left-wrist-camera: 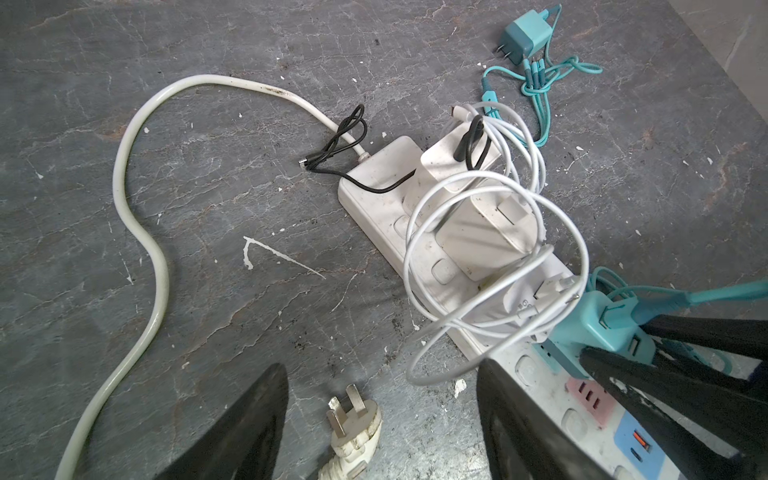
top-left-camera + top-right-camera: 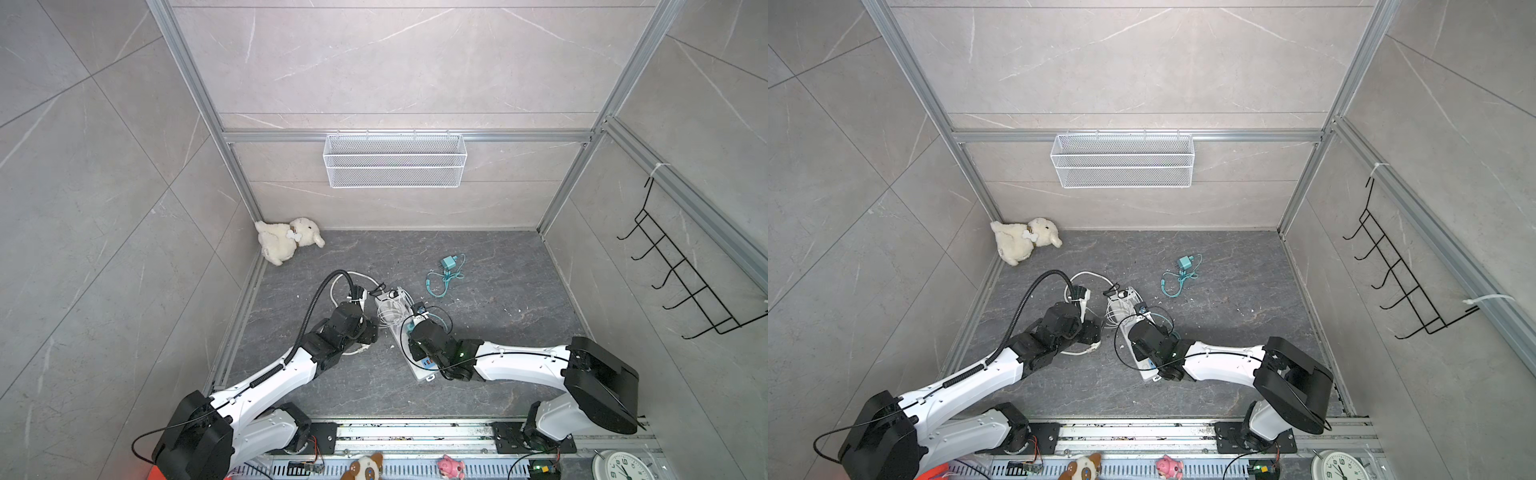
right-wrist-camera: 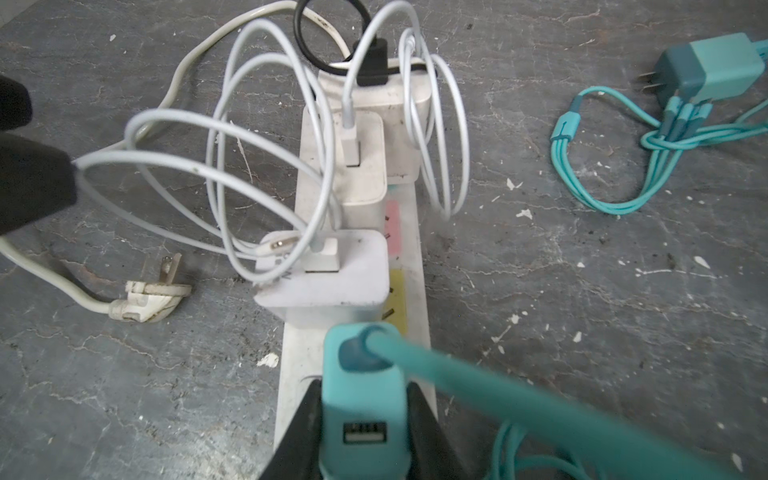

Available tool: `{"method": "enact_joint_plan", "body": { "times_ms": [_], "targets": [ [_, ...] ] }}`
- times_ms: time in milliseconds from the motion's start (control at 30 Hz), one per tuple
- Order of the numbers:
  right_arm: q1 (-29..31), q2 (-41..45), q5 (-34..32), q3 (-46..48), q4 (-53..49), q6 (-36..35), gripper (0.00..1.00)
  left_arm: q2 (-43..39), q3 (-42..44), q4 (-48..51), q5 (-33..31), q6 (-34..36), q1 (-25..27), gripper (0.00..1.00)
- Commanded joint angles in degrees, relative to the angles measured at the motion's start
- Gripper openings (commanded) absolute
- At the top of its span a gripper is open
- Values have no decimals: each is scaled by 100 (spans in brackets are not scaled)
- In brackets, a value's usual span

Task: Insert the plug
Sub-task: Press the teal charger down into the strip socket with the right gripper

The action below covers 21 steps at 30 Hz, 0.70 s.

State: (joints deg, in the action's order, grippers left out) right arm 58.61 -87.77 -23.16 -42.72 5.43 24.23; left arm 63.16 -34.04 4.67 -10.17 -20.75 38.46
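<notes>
My right gripper (image 3: 362, 384) is shut on a teal charger plug (image 3: 361, 399) with a thick teal cable. It holds the plug upright against the face of the white power strip (image 3: 415, 257), just in front of a white charger (image 3: 328, 278). The plug's prongs are hidden. In the left wrist view the teal plug (image 1: 598, 324) sits on the strip (image 1: 374, 187) between black fingers (image 1: 665, 345). My left gripper (image 1: 380, 365) is open just above the floor, left of the strip. The strip's own white three-pin plug (image 1: 353, 424) lies between its fingers, untouched.
Two more white chargers and looped white and black cables crowd the strip's far half. A second teal charger (image 2: 448, 262) with its cable lies on the floor behind. A plush dog (image 2: 286, 239) sits in the back left corner. A wire basket (image 2: 395, 160) and a black hook rack (image 2: 681, 274) hang on the walls.
</notes>
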Motion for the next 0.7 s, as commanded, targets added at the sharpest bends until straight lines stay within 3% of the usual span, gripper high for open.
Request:
{"method": "enact_joint_plan", "body": {
  "times_ms": [0,667],
  "targets": [
    [33,-72,-29,118,108,113,3,-111,17,-159,-37,142,-29,74],
    [362,-566,-232,366,-354,697,3,-435,-32,-90,-185,220,-24,74]
  ]
}}
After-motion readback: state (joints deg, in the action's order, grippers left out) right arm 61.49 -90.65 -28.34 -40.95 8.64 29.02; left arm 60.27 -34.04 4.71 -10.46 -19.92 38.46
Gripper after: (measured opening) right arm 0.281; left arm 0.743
